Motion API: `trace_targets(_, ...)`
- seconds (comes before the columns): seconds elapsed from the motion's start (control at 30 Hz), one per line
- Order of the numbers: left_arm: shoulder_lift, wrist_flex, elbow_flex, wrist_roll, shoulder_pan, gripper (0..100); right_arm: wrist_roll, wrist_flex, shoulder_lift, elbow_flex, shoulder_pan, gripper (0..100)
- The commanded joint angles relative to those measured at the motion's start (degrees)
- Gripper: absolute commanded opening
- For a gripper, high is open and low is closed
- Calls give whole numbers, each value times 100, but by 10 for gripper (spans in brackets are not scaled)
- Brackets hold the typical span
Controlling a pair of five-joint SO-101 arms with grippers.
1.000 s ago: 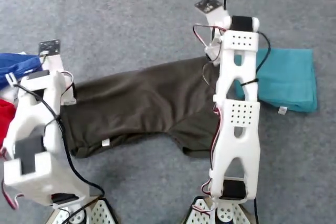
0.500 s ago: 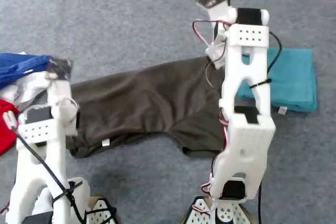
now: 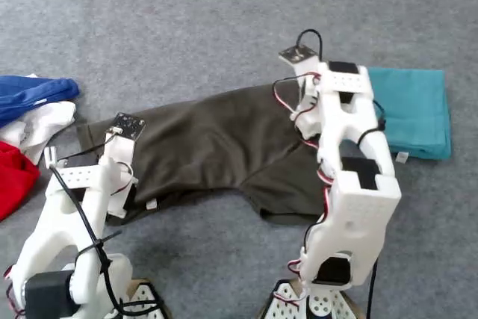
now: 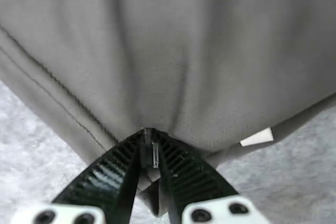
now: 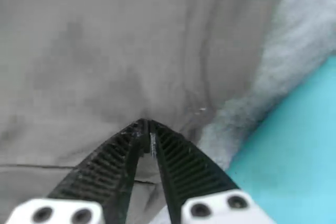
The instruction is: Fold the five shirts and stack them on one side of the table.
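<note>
Right now my left gripper (image 4: 149,149) and right gripper (image 5: 147,131) each pinch the olive shirt (image 3: 209,147) tight; its length runs between them.

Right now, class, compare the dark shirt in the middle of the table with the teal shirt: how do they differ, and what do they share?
The dark shirt lies spread out and rumpled; the teal shirt is folded into a neat rectangle. The dark shirt covers far more of the table than the teal shirt. The left gripper and right gripper are shut on the dark shirt; nothing holds the teal shirt. Both lie on the grey table.
</note>
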Motion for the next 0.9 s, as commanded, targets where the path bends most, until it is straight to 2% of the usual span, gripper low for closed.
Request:
trace_targets(0.0, 9, -18, -31, -536, -84, 28, 167, -158, 75, -119, 299, 15)
trace_targets(0.2, -501, -18, 198, -1029, -145, 28, 176, 475, 295, -743, 369, 15)
trace_targets(0.4, -1398, 62, -48, -985, -602, 28, 185, 1389, -4, -1490, 105, 15)
trace_targets(0.53, -2163, 791, -426, -765, -462, 28, 387, 1952, -541, -1622, 26, 15)
trace_targets(0.6, -2505, 879, -426, -510, -338, 28, 422, 2110, -813, -1429, 44, 15)
trace_targets(0.73, -2743, 510, 171, -18, -171, 28, 519, 1793, -1226, -435, 26, 15)
trace_targets(0.87, -2602, -378, 1156, 132, -136, 28, 510, 624, -1429, 857, 9, 15)
